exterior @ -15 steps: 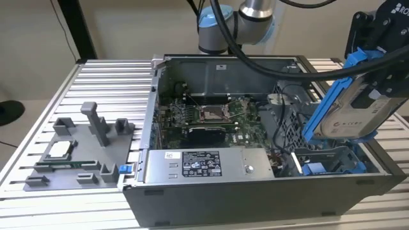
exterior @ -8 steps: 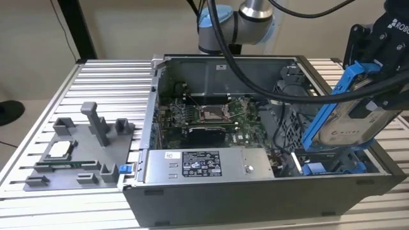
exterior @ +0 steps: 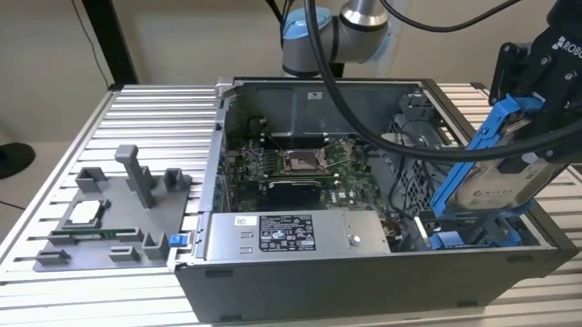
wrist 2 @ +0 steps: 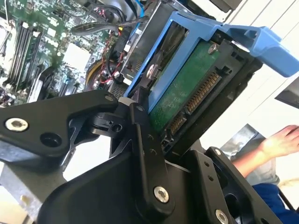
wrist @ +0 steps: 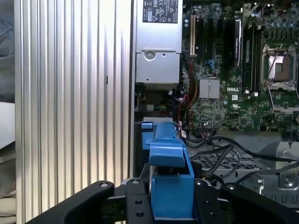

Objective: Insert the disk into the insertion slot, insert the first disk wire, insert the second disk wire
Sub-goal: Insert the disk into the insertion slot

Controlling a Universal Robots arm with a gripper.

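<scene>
Gripper (wrist: pixel 172 198) pinches the disk (exterior: pixel 495 182) by its blue carrier, steeply tilted | disk hangs over the insertion slot (exterior: pixel 454 240), not seated | risk: tilted corner could jam on the bay rim (or snag the black cables (wrist: pixel 219 151) just beyond)

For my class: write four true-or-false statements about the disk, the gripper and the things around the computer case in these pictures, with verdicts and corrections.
1. The gripper is shut on the disk. True.
2. The disk lies flat, fully seated in the insertion slot. False: it is held tilted over the slot, not seated.
3. The power-supply box sits inside the computer case. True.
4. The grey fixture stands on the exterior view's right of the case. False: it stands on the exterior view's left, outside the case.
</scene>
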